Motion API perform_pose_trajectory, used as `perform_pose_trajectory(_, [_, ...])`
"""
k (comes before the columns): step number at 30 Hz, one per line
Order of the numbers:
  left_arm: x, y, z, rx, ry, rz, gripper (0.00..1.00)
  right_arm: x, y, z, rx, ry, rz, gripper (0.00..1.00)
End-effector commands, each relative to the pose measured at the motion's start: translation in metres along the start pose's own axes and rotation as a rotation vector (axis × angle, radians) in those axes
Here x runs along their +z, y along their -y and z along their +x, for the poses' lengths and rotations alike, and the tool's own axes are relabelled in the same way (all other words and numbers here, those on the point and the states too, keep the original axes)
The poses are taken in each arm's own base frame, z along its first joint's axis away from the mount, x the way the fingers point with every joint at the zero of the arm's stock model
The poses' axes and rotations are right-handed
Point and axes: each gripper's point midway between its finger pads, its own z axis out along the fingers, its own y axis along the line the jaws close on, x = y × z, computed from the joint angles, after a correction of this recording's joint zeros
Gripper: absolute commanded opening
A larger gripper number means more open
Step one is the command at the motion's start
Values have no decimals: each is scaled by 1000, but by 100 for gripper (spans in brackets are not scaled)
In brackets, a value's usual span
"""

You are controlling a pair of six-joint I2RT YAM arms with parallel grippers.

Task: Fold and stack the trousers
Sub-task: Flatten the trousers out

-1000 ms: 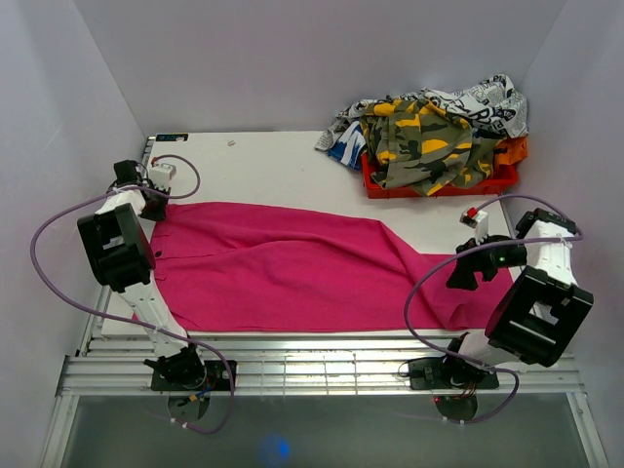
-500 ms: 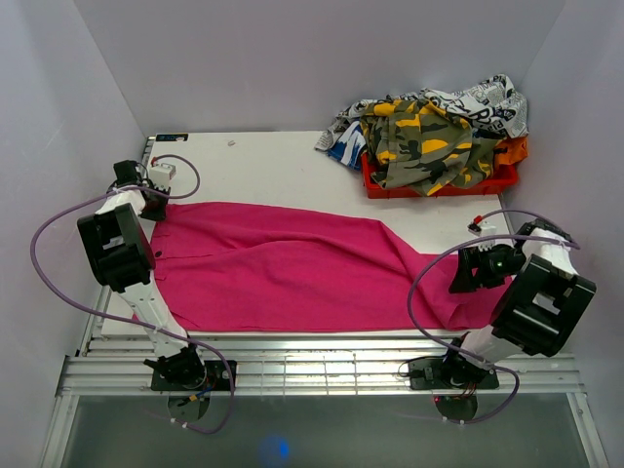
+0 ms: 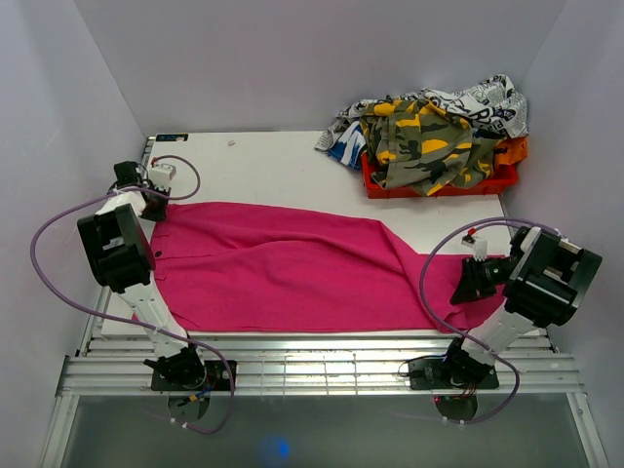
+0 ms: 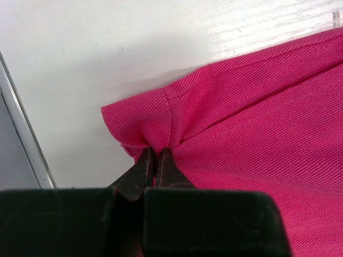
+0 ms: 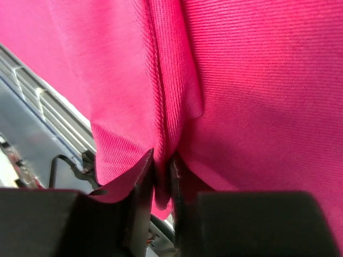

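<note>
The hot-pink trousers (image 3: 292, 268) lie spread flat across the white table (image 3: 263, 166), reaching from its left side to its right edge. My left gripper (image 3: 159, 214) sits at their far left corner. In the left wrist view it (image 4: 155, 155) is shut on a bunched corner of the trousers (image 4: 257, 118). My right gripper (image 3: 460, 291) rests at the trousers' right end, close to the table's near edge. In the right wrist view its fingers (image 5: 162, 160) pinch a raised fold of the trousers (image 5: 257, 80).
A red bin (image 3: 439, 187) at the back right holds a heap of clothes, with a camouflage garment (image 3: 419, 136) on top. Metal rails (image 3: 322, 366) run along the table's near edge, just below the trousers' right end.
My right arm has turned and lowered onto the trousers' end. Its jaws went from wide open to closed on the fabric. The left arm has not moved.
</note>
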Motion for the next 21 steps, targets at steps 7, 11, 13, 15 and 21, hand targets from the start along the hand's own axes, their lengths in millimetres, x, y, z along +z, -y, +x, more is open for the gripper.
perform_pose_trajectory(7, [3,19,23,-13,-57,62,0,-62,-1,-38,-119,151,94,8])
perform_pose_trajectory(11, [2,15,21,-17,-56,50,0,-99,11,-63,-197,199,206,8])
perform_pose_trajectory(13, [-1,8,16,-26,-41,36,0,-114,22,-76,-240,223,283,8])
perform_pose_trajectory(15, [-4,1,13,-47,-26,27,0,-136,34,-96,-264,267,375,8])
perform_pose_trajectory(21, [-17,-19,-15,-64,67,-23,0,-177,82,-155,-308,379,582,8])
